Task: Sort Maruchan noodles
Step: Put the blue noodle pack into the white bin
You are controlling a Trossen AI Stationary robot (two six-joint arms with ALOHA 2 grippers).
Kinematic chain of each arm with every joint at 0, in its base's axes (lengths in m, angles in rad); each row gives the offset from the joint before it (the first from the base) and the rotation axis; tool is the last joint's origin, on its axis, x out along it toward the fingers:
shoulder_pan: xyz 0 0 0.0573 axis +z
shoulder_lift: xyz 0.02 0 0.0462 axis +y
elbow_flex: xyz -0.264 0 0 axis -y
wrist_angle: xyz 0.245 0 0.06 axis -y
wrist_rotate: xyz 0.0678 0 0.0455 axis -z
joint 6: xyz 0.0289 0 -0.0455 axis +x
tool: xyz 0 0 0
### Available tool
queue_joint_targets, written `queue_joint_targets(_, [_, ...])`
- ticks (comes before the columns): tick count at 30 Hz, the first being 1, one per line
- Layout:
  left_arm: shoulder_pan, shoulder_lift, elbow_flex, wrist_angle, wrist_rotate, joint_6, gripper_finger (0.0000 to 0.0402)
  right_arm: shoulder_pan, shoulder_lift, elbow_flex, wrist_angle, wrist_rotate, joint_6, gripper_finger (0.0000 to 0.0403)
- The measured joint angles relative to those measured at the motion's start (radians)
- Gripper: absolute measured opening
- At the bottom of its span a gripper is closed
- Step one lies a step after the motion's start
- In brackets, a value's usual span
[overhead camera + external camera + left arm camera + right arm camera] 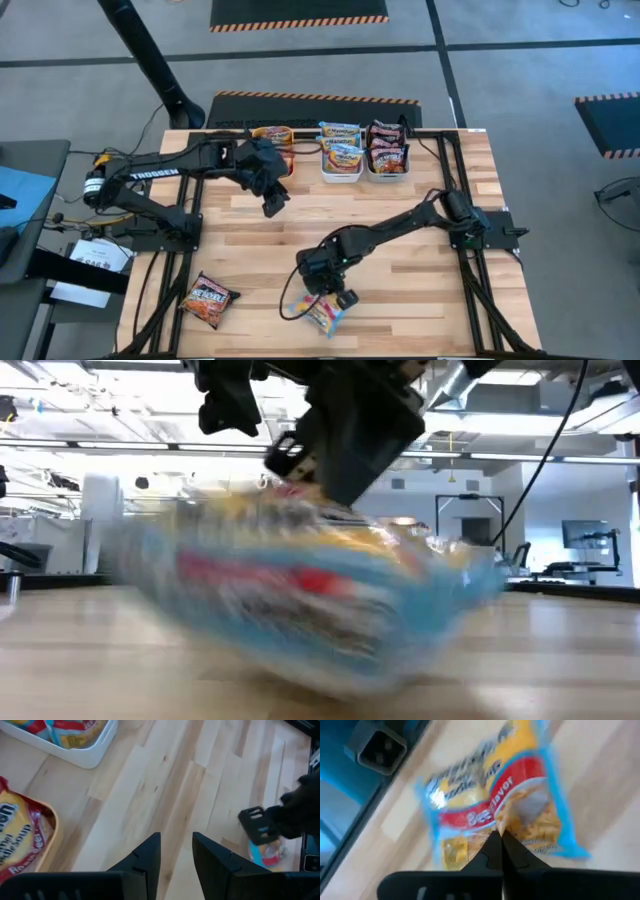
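A light blue packet [324,314] of noodles is pinched at its edge by the closed right gripper [336,296] near the table's front edge. The left gripper [272,204] is held, slightly parted and empty, beside the orange bin [285,150].

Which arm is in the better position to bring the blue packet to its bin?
The right gripper: its jaws are shut on the blue packet. The left gripper hangs empty near the bins.

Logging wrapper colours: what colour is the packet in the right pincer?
Light blue with a red band and yellow; the packet shows best in the right wrist view.
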Motion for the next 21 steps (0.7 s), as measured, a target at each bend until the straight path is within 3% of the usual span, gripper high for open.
queue_joint_targets(21, [0.176, 0.0, 0.0, -0.029, 0.076, 0.108, 0.0098, -0.165, -0.195, 0.001, -0.159, 0.218, 0.061, 0.0003])
